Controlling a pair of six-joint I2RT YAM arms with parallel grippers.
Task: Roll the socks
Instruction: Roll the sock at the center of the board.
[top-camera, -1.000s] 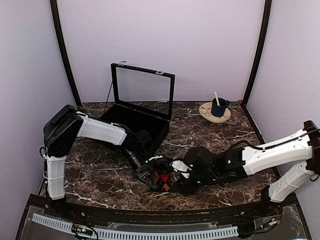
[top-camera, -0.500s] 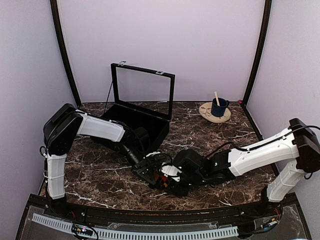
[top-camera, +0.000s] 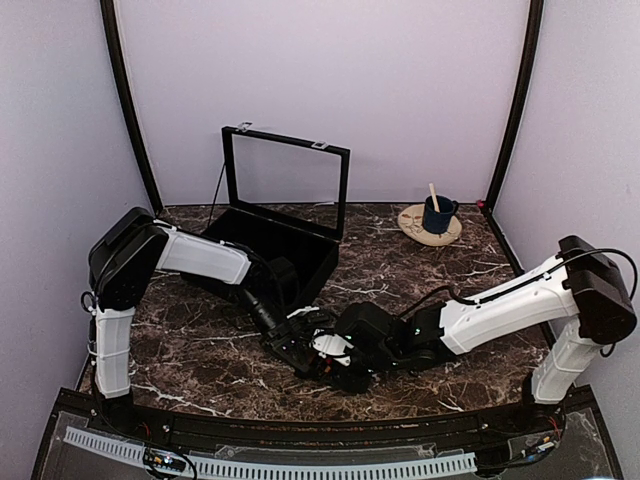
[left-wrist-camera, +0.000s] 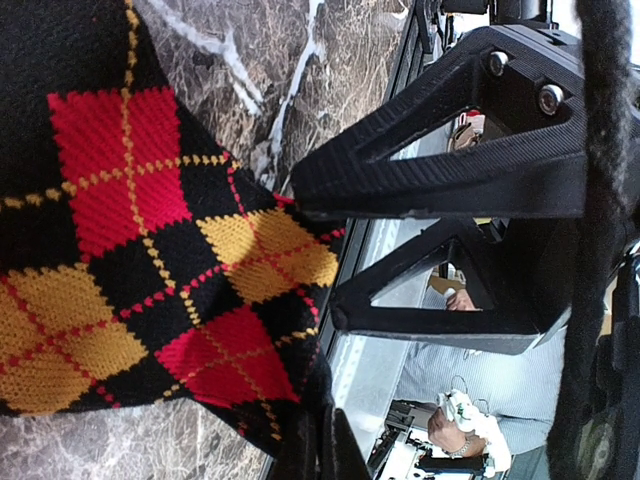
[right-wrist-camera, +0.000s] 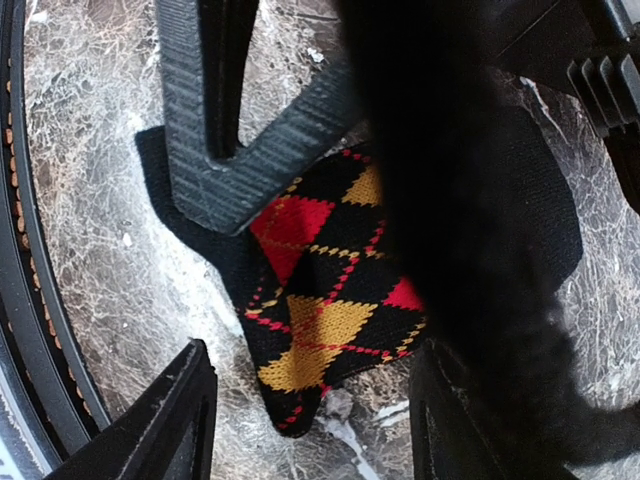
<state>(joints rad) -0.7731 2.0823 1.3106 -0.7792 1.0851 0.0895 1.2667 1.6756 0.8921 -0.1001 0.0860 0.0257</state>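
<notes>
1. Nearest me, just past the arm bases, the socks (left-wrist-camera: 130, 250) lie on the marble tabletop (top-camera: 190, 350), front and centre, with both arms meeting over them.
2. The left fingers (left-wrist-camera: 318, 255) are clamped shut on an edge of the argyle fabric, which is pinched between the two tips.
3. The right fingers (right-wrist-camera: 310, 350) stand wide apart, one on each side of the narrow argyle patch, and they grip nothing.
4. My read is that the roll is under way but not finished. I see a folded, fairly flat piece resting on the stone, not a tight bundle. I cannot tell whether both socks are stacked in it, nor how many turns are in, because the overhead view hides the fabric under the two wrists.
5. What is left, I judge, is to close the right side on the free end, turn it over the pinned end and tuck it.
6. Further back on the left the black box (top-camera: 290, 250) stands with its lid raised.
7. At the far right a blue cup (top-camera: 437, 213) sits on a round wooden plate (top-camera: 415, 228), well apart from the work.
</notes>
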